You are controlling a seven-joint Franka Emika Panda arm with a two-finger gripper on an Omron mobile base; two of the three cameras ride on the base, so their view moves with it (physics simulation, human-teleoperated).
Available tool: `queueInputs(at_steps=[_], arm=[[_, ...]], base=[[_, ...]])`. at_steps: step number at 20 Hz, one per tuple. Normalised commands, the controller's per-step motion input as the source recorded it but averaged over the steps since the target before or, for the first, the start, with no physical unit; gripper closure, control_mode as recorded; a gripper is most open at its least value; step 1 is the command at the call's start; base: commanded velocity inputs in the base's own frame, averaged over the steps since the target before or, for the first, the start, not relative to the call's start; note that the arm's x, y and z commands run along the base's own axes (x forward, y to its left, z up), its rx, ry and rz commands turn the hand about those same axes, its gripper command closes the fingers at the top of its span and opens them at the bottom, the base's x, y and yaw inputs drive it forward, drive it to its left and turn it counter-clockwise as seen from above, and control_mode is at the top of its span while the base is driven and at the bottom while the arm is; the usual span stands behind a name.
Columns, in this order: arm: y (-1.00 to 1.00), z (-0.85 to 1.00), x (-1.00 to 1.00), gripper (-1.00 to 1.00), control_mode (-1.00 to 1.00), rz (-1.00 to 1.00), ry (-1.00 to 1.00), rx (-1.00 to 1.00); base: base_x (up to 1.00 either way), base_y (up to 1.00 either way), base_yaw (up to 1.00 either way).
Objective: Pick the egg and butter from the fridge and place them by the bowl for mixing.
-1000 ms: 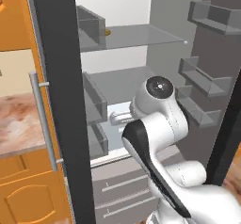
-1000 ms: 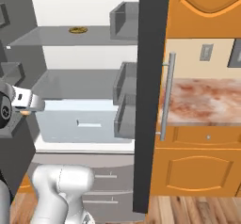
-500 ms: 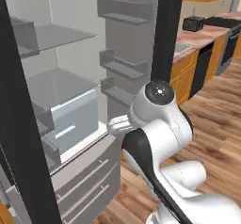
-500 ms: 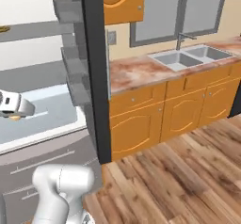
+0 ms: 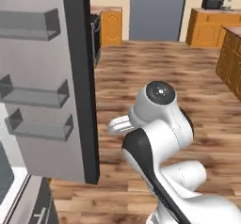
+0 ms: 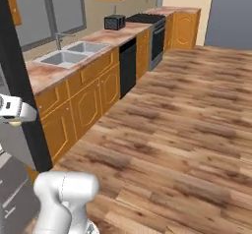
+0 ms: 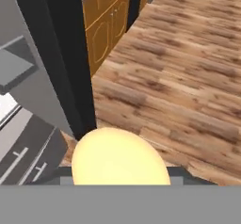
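Wood floor and orange cabinets stretch past the open fridge [image 5: 56,91] as the gripper [image 7: 120,178] carries the egg [image 7: 120,159], jaws half-closed around it. Best to keep the hand level and unhurried on the way to the worktop [image 6: 74,51].

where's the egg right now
The egg sits low in the hand view, right at the claw, with the open fridge to its left and wood floor beyond.
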Motion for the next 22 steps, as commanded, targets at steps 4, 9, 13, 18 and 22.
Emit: queueInputs(at_steps=[4,9,13,18,22], arm=[[0.0,0.0,0.0,1.0,1.0,0.0,0.0,0.0],[0.0,0.0,0.0,1.0,1.0,0.0,0.0,0.0],[0.0,0.0,0.0,1.0,1.0,0.0,0.0,0.0],[0.0,0.0,0.0,1.0,1.0,0.0,0.0,0.0],[0.0,0.0,0.0,1.0,1.0,0.0,0.0,0.0]], base=[[-0.21,0.0,-0.99],[0.48,-0.42,-0.72],[1.0,-0.53,-0.22],[1.0,-0.97,-0.03],[1.0,-0.98,-0.02]])
